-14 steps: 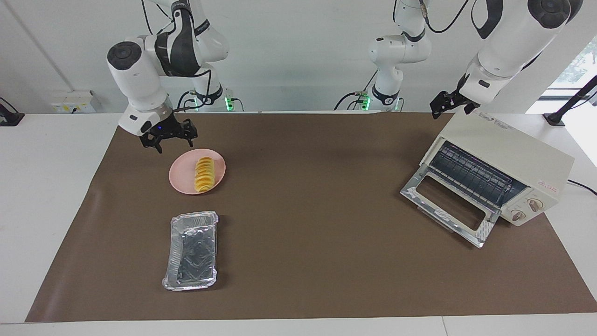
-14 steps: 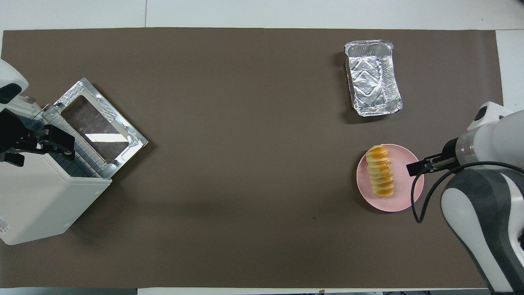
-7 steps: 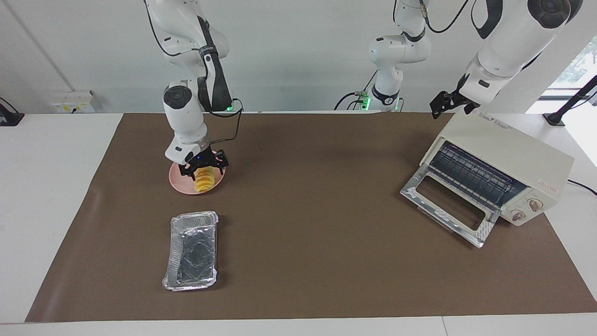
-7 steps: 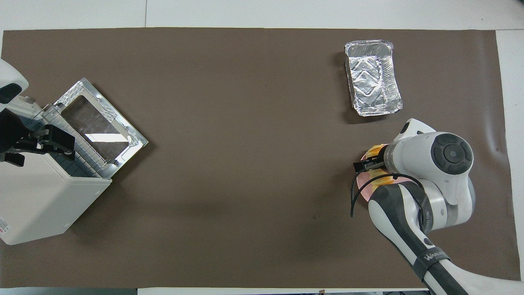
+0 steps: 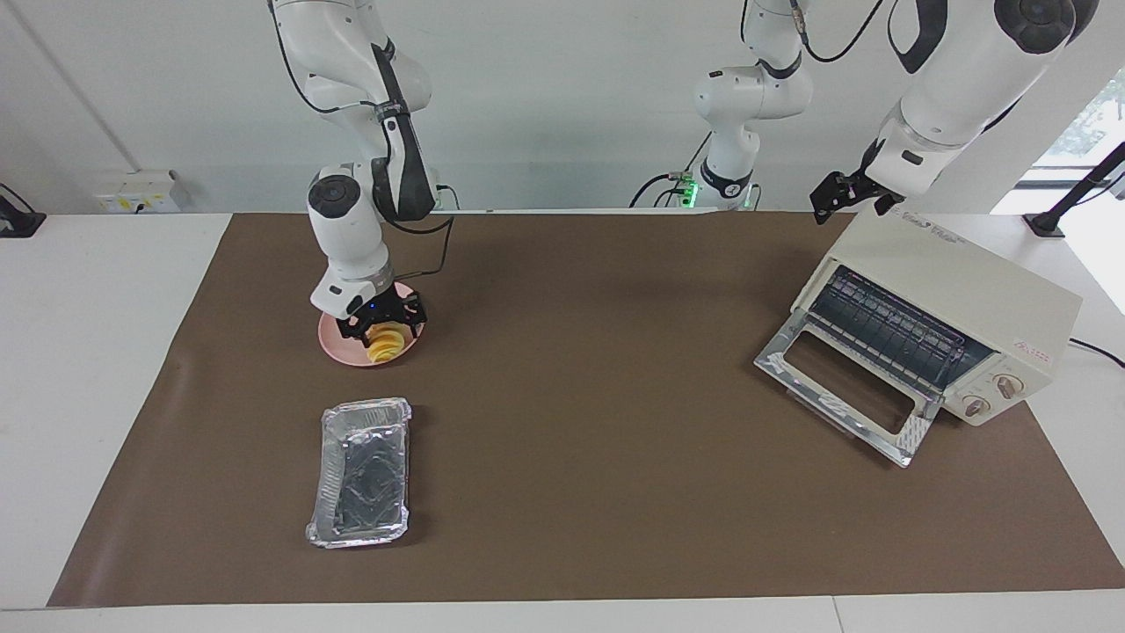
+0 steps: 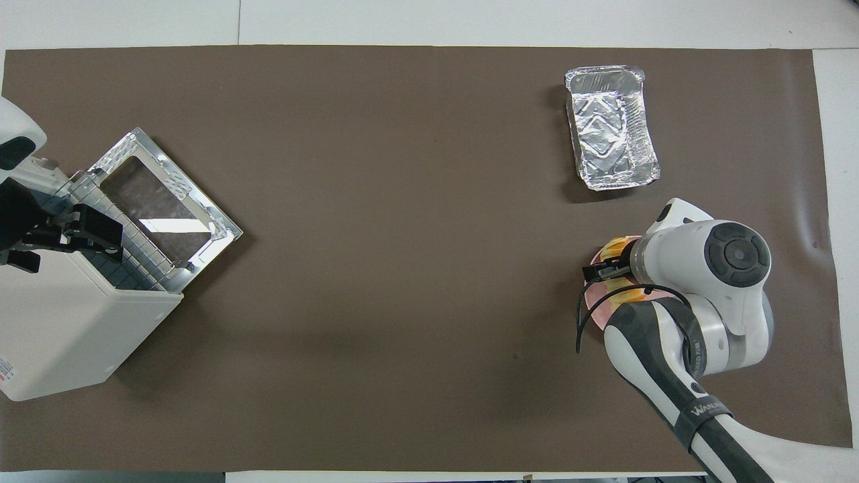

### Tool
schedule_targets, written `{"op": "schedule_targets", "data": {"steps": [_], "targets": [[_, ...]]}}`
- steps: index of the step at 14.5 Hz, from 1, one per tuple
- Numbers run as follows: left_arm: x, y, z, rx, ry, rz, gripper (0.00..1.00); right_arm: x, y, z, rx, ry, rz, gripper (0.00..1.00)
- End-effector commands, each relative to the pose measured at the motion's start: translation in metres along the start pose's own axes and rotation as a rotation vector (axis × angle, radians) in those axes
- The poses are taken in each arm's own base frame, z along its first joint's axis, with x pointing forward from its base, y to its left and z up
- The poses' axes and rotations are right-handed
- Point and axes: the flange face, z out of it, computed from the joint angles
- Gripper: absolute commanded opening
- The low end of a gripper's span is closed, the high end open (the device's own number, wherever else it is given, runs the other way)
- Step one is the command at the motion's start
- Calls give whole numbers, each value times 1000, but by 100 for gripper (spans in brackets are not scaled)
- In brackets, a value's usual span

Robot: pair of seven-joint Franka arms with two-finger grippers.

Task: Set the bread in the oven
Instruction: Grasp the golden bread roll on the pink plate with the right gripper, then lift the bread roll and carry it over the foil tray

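Note:
The bread (image 5: 385, 345) is a ridged yellow-orange loaf lying on a round pink plate (image 5: 338, 350) toward the right arm's end of the table. My right gripper (image 5: 383, 327) is down on the plate, open, with one finger on each side of the loaf. In the overhead view the right arm covers most of the bread (image 6: 614, 249) and the plate (image 6: 594, 295). The cream oven (image 5: 958, 281) stands at the left arm's end with its glass door (image 5: 844, 396) dropped open and its rack showing. My left gripper (image 5: 833, 199) waits over the oven's top.
A rectangular silver foil tray (image 5: 362, 470) lies farther from the robots than the plate, and also shows in the overhead view (image 6: 611, 127). A brown mat (image 5: 598, 369) covers the table between the plate and the oven.
My right gripper has moved from beside the plate to over the bread and come down around it. The bread, the oven and the left arm have not moved.

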Motion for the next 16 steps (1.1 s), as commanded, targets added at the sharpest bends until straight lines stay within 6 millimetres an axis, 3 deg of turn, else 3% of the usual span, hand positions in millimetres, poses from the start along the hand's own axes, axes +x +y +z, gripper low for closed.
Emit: {"op": "schedule_targets", "data": {"steps": [1,6,8,13,16], "targets": [[-7,-3,0,-19,14,-2,100,-4,6,13,6,-1,5,0],[-7,-3,0,-19,14,-2,100,0,8,7,6,-7,11,0],[-7,-3,0,-19,14,-2,100,8,9,-4,8,-36,13,0],[-7,-3,0,-19,14,-2,100,52,22,-72,10,-81,12,0],[-7,-3,0,-19,14,-2,100,96,29,-105,0,-27,20,0]]}}
